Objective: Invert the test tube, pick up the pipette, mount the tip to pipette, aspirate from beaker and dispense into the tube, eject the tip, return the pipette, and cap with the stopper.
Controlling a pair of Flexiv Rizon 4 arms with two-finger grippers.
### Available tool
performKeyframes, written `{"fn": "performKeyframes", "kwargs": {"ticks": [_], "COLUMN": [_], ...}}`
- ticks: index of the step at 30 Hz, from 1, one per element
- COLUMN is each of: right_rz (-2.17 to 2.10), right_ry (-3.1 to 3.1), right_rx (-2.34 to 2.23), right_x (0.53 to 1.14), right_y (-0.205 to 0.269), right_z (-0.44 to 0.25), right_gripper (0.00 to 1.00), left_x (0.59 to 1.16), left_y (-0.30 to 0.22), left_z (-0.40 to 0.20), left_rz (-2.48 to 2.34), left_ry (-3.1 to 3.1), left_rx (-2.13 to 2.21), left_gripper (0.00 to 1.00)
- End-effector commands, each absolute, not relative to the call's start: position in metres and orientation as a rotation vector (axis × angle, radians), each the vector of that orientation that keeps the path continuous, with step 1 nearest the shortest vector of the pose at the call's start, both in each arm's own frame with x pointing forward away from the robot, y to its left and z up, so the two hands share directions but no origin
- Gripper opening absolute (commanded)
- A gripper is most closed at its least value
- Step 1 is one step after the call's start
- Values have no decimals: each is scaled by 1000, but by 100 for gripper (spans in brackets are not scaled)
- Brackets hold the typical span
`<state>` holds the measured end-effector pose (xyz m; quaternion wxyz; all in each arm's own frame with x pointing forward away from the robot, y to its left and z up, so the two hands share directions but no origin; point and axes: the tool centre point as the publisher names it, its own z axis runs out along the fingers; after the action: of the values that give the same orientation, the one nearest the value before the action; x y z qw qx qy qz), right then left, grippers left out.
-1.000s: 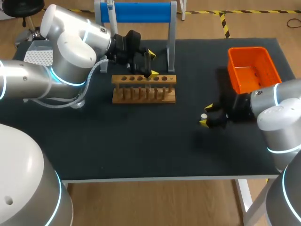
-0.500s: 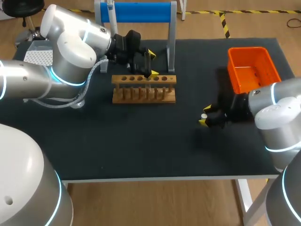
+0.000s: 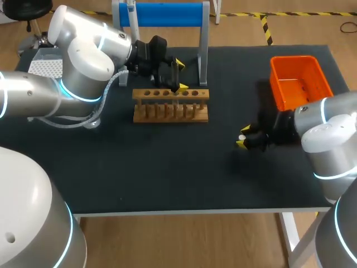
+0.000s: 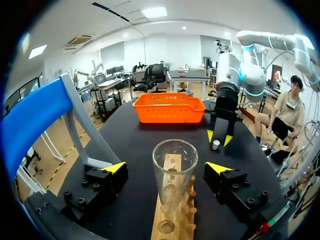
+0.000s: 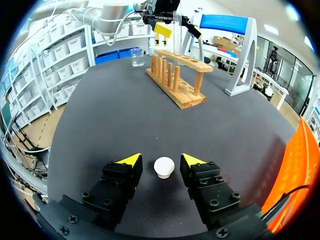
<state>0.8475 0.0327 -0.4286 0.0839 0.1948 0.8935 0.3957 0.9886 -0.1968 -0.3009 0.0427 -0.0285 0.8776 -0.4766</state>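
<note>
A clear test tube (image 4: 174, 170) stands upright, mouth up, in the wooden rack (image 4: 171, 220). My left gripper (image 4: 167, 168) is open around it, both fingers clear of the glass. In the head view that gripper (image 3: 179, 75) hovers over the rack (image 3: 170, 106). A small white stopper (image 5: 164, 167) rests on the black table between the fingers of my right gripper (image 5: 161, 161), with a narrow gap on each side, so the gripper is open. From above, the stopper (image 3: 242, 137) shows at the right gripper's (image 3: 244, 138) yellow tips.
An orange basket (image 3: 301, 64) sits at the back right, just behind my right arm. A blue stand (image 3: 162, 14) rises behind the rack. A glass beaker (image 5: 137, 57) stands beyond the rack's far end.
The right gripper's fingers have drawn closer together around the stopper, and the gripper has shifted slightly. The left arm has stayed still.
</note>
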Motion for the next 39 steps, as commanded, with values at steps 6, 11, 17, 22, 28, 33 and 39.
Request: {"fn": "performKeyframes", "kwargs": {"ticks": [6,11,17,22,28,33,39], "right_rz": [1175,1174,1173,1173,1171,1168,1167], "right_ry": [2674,2678,2681,2684,2686,2690,2692], "right_rx": [582,585,585,585,589,590,591], "right_x": [848,848,848,849,849,849,849], "right_y": [32,32,32,32,32,32,32], "right_z": [-429,-429,-429,-430,-431,-431,-431], "right_gripper": [48,47,46,42,40,40,38], "left_x": [990,990,990,990,990,990,990], "left_y": [-197,-197,-197,-197,-197,-197,-197], "left_z": [-301,-301,-301,-301,-301,-301,-301], "left_rz": [-1459,-1459,-1459,-1459,-1459,-1459,-1459], "left_ry": [2689,2689,2689,2689,2689,2689,2689], "left_rx": [-85,-85,-85,-85,-85,-85,-85], "left_gripper": [100,100,100,100,100,100,100]}}
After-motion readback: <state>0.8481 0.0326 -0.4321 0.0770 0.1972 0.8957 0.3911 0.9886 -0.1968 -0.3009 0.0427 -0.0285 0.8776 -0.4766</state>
